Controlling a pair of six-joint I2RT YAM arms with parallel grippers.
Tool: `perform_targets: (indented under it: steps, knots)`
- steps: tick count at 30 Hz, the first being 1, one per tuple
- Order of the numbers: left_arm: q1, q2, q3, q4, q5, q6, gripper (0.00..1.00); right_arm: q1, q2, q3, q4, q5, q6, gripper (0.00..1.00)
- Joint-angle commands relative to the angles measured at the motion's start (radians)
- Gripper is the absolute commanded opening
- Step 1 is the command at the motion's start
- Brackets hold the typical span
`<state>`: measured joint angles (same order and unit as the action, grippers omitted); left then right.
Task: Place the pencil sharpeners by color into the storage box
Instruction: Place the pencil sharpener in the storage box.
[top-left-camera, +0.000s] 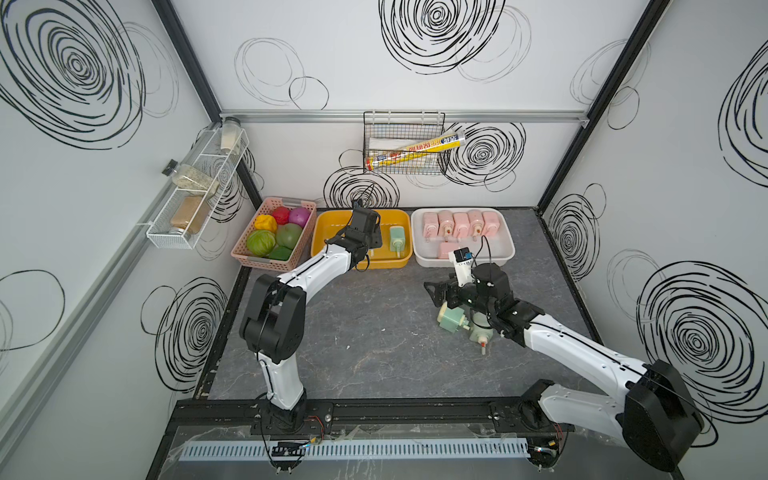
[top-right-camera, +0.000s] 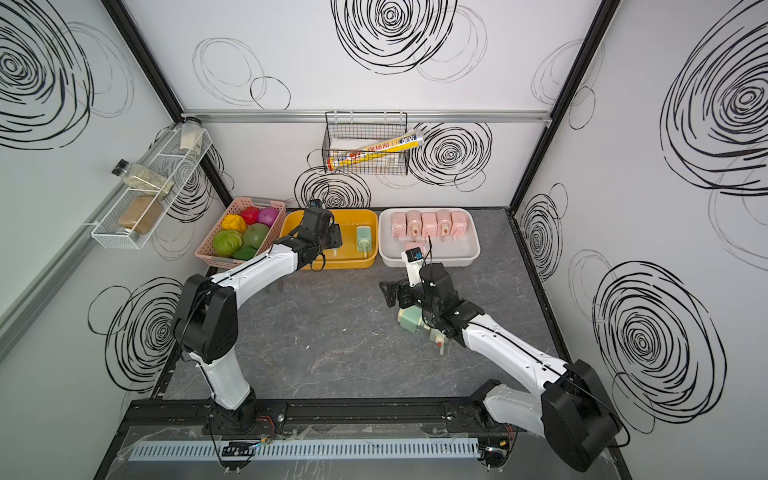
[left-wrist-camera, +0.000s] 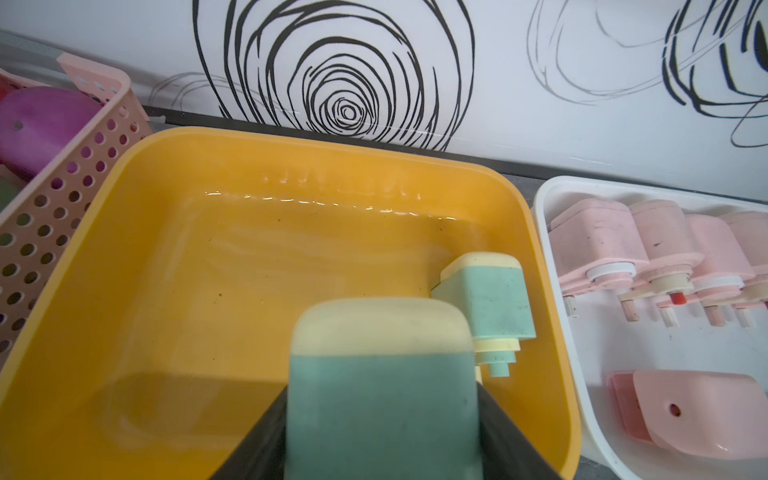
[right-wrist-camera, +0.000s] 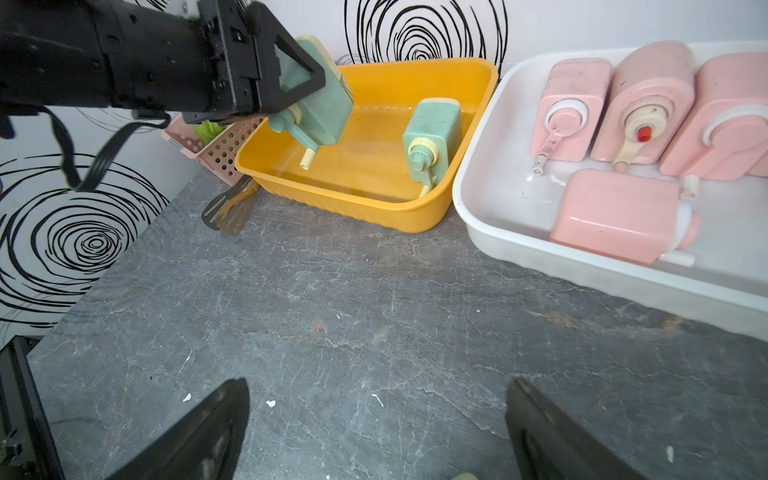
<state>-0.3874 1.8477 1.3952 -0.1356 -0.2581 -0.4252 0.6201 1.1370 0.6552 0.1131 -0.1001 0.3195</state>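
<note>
The left hand (top-right-camera: 332, 242) hung over the yellow tray (top-right-camera: 353, 220) at the desk's (top-right-camera: 332, 353) back edge, beside one mint sharpener (top-right-camera: 363, 239). Six pink sharpeners (top-right-camera: 428, 224) lay in the white tray (top-right-camera: 453, 250).

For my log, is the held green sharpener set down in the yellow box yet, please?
No: the left gripper holds the green sharpener raised over the yellow box.

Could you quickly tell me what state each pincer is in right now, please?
Left pincer: closed on a mint green sharpener over the yellow box.
Right pincer: open, holding nothing.
</note>
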Motion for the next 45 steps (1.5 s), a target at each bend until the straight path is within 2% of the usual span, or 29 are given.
perform_targets:
  steps: [1,11,16,28,32,33,37,45]
  knots:
    - [0.021,0.033,0.048,0.076,0.044,0.008,0.0,-0.005,-0.044,-0.018,0.03,0.002,-0.028,1.0]
    - [0.03,0.119,0.091,0.087,0.054,0.034,0.0,-0.012,-0.084,-0.001,0.002,0.011,-0.048,1.0]
    - [0.031,0.153,0.111,0.09,0.093,0.017,0.0,-0.017,-0.104,-0.001,-0.014,0.033,-0.05,1.0]
    - [0.015,0.231,0.172,0.077,0.105,0.002,0.0,-0.04,-0.161,-0.02,-0.056,0.061,-0.045,1.0]
    - [0.009,0.262,0.2,0.072,0.096,-0.023,0.02,-0.043,-0.164,-0.019,-0.061,0.06,-0.04,1.0]
    - [0.008,0.27,0.212,0.068,0.091,-0.022,0.07,-0.043,-0.165,-0.018,-0.062,0.06,-0.04,1.0]
    - [0.004,0.306,0.263,0.036,0.085,-0.023,0.13,-0.045,-0.17,-0.019,-0.072,0.064,-0.042,1.0]
    - [-0.012,0.33,0.26,0.042,0.061,-0.017,0.27,-0.045,-0.172,-0.02,-0.081,0.06,-0.043,1.0]
